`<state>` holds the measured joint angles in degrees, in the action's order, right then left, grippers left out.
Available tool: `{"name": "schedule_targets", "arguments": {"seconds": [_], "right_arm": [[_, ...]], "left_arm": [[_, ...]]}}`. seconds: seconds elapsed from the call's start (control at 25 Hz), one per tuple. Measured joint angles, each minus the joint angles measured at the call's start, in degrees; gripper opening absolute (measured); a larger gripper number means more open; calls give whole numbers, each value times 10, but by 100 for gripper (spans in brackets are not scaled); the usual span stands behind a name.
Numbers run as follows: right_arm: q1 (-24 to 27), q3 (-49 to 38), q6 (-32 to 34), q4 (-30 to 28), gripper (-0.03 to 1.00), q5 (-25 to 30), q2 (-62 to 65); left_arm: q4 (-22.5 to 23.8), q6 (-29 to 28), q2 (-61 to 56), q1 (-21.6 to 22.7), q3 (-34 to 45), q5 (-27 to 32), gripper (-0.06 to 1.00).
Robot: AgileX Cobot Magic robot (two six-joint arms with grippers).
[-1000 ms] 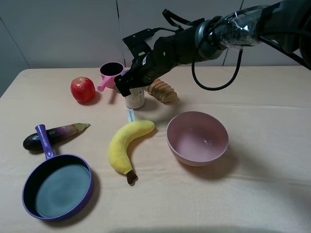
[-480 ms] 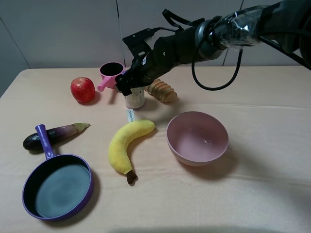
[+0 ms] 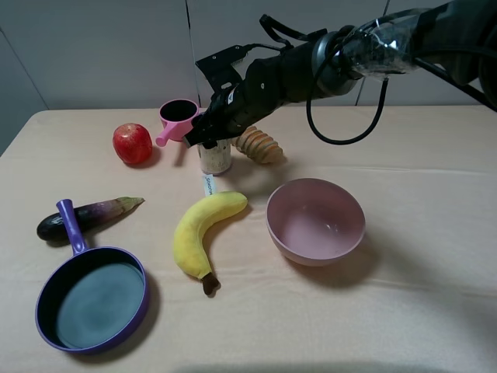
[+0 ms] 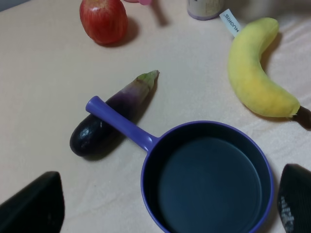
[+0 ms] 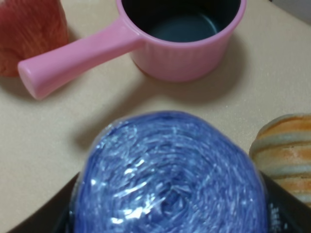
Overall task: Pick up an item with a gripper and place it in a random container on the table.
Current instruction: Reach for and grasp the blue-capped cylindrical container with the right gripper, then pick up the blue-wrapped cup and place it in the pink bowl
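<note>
The canister stands upright on the table between the pink pot and the bread loaf. Its beige label shows in the exterior view and its purple top fills the right wrist view. My right gripper reaches down over it from the right. Its black fingers press against both sides of the canister, just below the top. The pale pink bowl sits empty to the front right of the canister. My left gripper is open and empty above the purple pan, and does not show in the exterior view.
A pink handled pot and a red apple sit left of the canister. A bread loaf lies close on its right. A banana, an eggplant and a purple frying pan lie nearer the front.
My right gripper has shifted slightly at the canister's top and shows a little more of its label. The canister stays in the same spot. Nothing else moved.
</note>
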<state>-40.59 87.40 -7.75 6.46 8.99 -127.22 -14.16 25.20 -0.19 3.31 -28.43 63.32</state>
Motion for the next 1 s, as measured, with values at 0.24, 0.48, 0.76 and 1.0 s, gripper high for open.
{"name": "schedule_targets", "arguments": {"seconds": [0.24,0.48,0.76,1.0], "right_arm": [[0,0,0,0,45,1,0],[0,0,0,0,45,3,2],[0,0,0,-5,45,39,37],[0,-4,0,-15,45,70,82]], "left_arm": [[0,0,0,0,0,0,88],[0,0,0,0,0,0,88],[0,0,0,0,0,0,88],[0,0,0,0,0,0,88]]}}
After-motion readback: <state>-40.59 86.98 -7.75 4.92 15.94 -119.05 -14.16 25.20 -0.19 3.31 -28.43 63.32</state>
